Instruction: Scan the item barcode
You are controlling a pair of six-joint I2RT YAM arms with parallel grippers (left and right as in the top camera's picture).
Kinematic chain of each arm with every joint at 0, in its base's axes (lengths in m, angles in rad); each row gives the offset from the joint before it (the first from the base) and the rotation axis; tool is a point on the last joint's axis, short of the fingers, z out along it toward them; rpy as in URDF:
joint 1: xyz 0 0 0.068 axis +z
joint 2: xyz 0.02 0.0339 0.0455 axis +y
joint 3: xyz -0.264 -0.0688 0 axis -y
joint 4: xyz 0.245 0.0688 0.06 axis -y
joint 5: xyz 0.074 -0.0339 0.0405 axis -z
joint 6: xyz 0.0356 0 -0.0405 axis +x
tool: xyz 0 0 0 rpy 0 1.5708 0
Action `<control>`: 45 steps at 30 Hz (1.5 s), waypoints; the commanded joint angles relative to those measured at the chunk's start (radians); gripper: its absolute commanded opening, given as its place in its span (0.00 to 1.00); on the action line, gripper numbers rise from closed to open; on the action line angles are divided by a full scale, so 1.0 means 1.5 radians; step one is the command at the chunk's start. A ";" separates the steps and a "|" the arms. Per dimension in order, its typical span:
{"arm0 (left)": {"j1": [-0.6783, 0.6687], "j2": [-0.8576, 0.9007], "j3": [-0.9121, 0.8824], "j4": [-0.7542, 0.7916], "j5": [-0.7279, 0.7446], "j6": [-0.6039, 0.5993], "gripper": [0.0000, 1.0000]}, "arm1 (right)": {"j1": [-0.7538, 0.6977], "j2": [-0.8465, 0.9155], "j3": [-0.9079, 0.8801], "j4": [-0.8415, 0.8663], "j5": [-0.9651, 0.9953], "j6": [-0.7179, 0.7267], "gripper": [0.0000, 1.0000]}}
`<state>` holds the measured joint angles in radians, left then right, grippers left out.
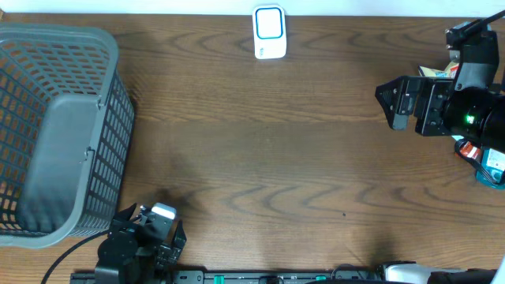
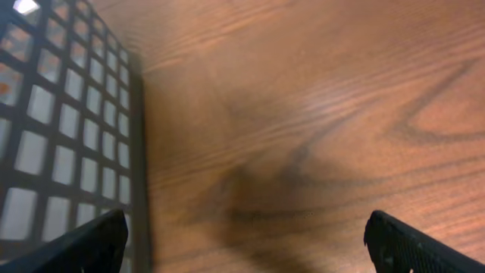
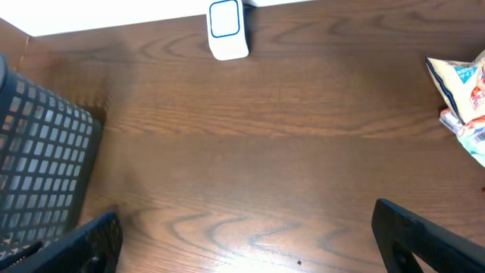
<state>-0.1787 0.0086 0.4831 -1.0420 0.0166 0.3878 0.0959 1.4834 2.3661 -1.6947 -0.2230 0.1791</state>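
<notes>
Several packets (image 1: 481,158) heaped at the right edge of the table (image 1: 300,158) in the overhead view, mostly hidden under the right arm; long axis impossible to tell from here. Right gripper (image 1: 392,102) near the heap, on the side toward the table's middle, fingers spread wide, holding nothing. Left gripper (image 1: 154,229) well apart from the heap, down at the near edge beside the basket (image 1: 59,39), likewise wide and empty. Scanner (image 1: 269,31) at the far edge, about midway along it.

From the left wrist: only bare wood and the basket (image 2: 68,114) wall at the left. Left gripper (image 2: 246,235) gaping, nothing between the fingertips. No packet anywhere in sight.

From the right wrist: right gripper (image 3: 246,220) open wide over bare wood. Packets (image 3: 461,83) off at the right side, apart from the fingertips and cut by the picture's edge. Scanner (image 3: 226,29) ahead at the far edge, basket (image 3: 45,152) to the left.

Judged from this: nothing picked up, task barely begun. Plainly the right arm's job, being much the nearer. Calls for a swing outward to the heap, a grip on one packet, then a carry across to the scanner. Some risk of taking two at once, overlapped as they lie.
</notes>
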 commanded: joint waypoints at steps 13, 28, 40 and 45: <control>-0.002 -0.003 0.006 0.002 -0.004 0.005 1.00 | 0.001 -0.266 -0.005 0.010 0.130 -0.013 0.99; -0.002 -0.003 0.006 0.002 -0.004 0.005 1.00 | -0.061 -0.672 -0.481 0.323 0.137 -0.012 0.99; -0.002 -0.003 0.006 0.002 -0.004 0.005 1.00 | -0.061 -0.935 -1.026 0.793 0.137 -0.010 0.99; -0.002 -0.003 0.006 0.002 -0.004 0.005 1.00 | -0.061 -0.984 -1.186 0.935 0.137 0.000 0.99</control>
<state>-0.1787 0.0086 0.4828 -1.0405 0.0162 0.3931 0.0124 0.0303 0.6891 -0.3580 -0.0257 0.1715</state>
